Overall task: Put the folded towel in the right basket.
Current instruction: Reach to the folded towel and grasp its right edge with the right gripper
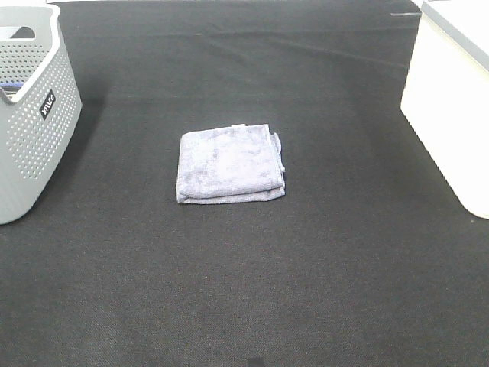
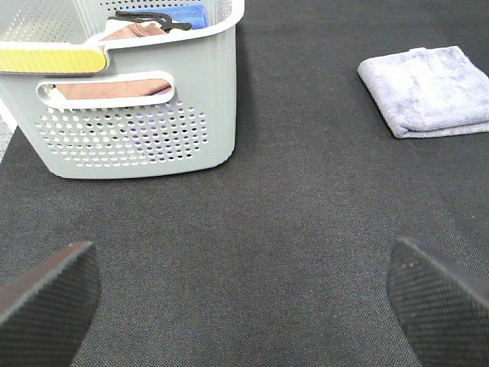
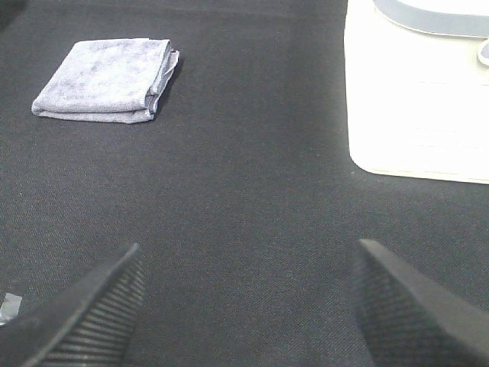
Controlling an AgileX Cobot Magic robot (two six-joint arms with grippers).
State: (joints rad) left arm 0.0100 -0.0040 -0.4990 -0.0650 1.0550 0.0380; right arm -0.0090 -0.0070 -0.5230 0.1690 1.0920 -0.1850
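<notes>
Since neither pincer grips anything, the task stands at its very start. The black surface (image 1: 244, 306) carries everything. The right basket (image 1: 451, 107), white and solid-walled, sits at about 2 o'clock from the middle of the exterior view and is cut by the frame edge. Its inside is hidden, so I cannot tell what it holds. The left basket (image 1: 30, 138), grey and perforated, sits at about 10 o'clock, and the left wrist view shows cloths (image 2: 114, 90) in it. The towel (image 1: 229, 164), pale lilac and folded square, lies flat at the centre of the surface, well apart from both baskets, with nothing touching it. The right pincer (image 3: 248, 306) hangs over bare surface with its jaws spread wide and empty, the towel well ahead of it. The left pincer (image 2: 244, 294) is likewise wide and empty, near the left basket. Every step remains, as I judge it: reach the towel, close on it, lift, carry it toward 2 o'clock and release it in the right basket.
</notes>
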